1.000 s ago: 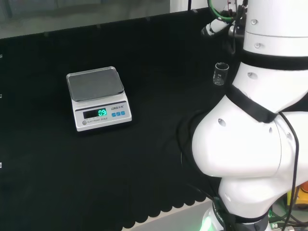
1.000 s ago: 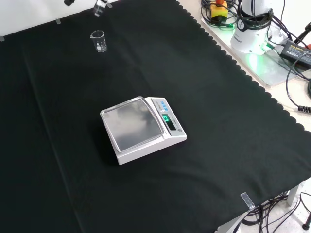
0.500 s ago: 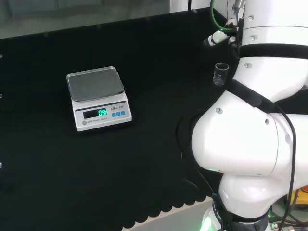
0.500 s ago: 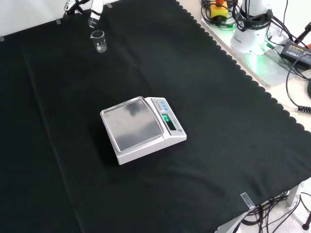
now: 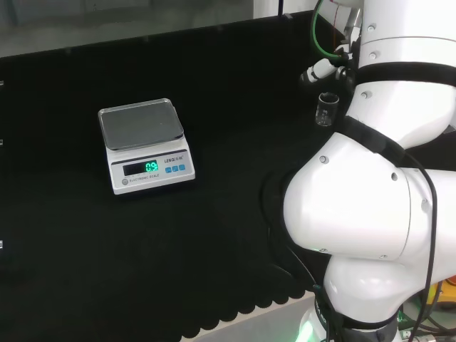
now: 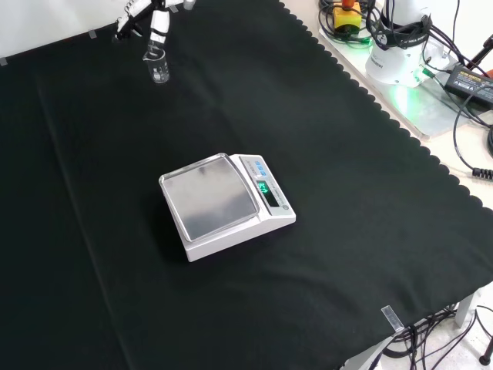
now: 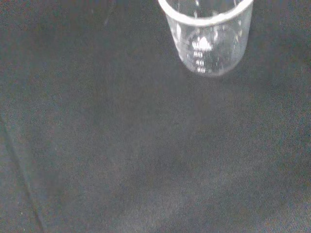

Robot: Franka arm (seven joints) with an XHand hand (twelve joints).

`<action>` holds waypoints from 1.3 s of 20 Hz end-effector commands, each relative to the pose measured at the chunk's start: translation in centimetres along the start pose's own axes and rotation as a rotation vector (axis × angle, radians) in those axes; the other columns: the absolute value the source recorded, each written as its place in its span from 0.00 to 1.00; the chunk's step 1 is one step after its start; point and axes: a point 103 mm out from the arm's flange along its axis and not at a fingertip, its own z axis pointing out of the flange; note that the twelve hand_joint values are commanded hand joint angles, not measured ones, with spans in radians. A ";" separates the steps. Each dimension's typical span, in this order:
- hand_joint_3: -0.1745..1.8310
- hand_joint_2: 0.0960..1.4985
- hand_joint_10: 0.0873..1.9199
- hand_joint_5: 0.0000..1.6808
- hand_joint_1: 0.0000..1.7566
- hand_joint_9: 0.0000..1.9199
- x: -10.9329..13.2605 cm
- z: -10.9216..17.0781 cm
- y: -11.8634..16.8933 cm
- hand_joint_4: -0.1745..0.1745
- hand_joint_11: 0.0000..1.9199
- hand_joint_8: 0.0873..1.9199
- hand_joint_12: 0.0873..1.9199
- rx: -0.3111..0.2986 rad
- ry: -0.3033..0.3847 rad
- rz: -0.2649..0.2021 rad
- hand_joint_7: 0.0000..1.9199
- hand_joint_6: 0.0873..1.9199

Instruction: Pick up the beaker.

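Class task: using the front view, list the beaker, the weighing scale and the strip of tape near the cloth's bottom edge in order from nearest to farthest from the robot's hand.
1. Beaker: at the top left, right under the hand.
2. Weighing scale: mid-cloth, well below the hand.
3. Strip of tape: bottom right, near the cloth's edge.

Even, bright overhead light is falling across the black cloth point(image 6: 323, 154), which is swallowing most shadows. The white arm link point(image 5: 363, 206) is glaring at the head view's right. A green glow is spilling from the arm's base point(image 6: 400, 92) at the front view's far right. In the wrist view, the clear beaker point(image 7: 209, 34) is looking soft and grainy.
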 end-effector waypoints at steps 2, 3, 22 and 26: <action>0.18 0.46 0.47 0.16 0.27 0.00 0.2 1.6 0.1 0.25 0.09 0.41 0.79 0.047 0.009 0.014 0.02 0.00; 0.18 0.46 0.47 0.15 0.27 0.00 0.2 1.7 -0.1 0.26 0.08 0.41 0.79 0.051 0.007 0.013 0.02 0.00; 0.19 0.45 0.46 0.14 0.41 0.06 -0.8 4.5 0.4 0.24 0.17 0.42 0.73 0.106 -0.034 0.067 0.03 0.00; 0.28 0.42 0.42 0.16 0.47 0.14 -0.7 4.4 0.5 0.20 0.24 0.41 0.68 0.076 -0.033 0.071 0.09 0.00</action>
